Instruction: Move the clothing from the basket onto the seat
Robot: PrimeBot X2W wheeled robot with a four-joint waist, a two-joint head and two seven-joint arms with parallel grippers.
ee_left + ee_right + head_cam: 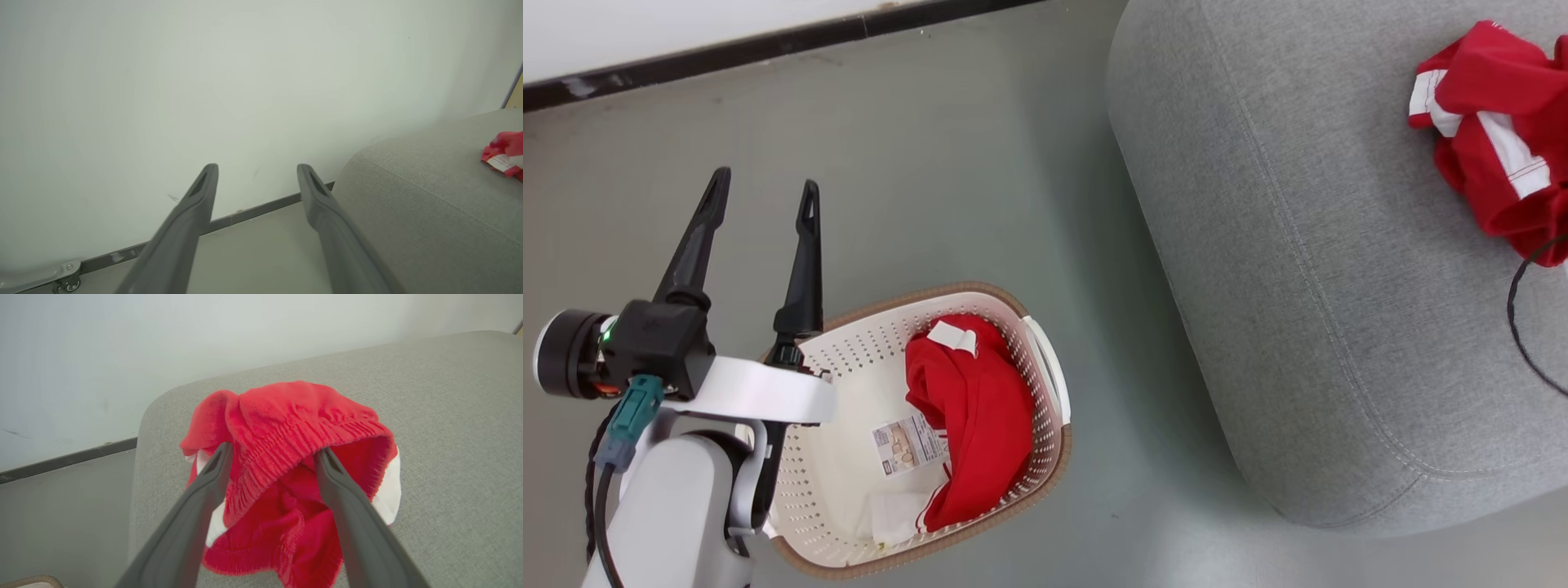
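One red garment with white stripes (1494,131) lies crumpled on the grey seat (1298,245) at the far right. In the right wrist view my right gripper (273,450) stands open over that garment (294,416), its ribbed waistband draped between the spread fingers. A second red garment (980,408) with a white tag lies in the cream basket (1045,474) on the floor. My left gripper (764,192) is open and holds nothing, above the basket's left end. In the left wrist view the left gripper (257,171) faces the wall, with the seat (429,196) at its right.
A white wall with a dark baseboard (768,45) runs behind the grey floor (947,188). A barcode sticker (907,441) lies inside the basket. A thin black cable (1515,318) loops over the seat's right edge. A caster wheel (69,283) stands by the baseboard.
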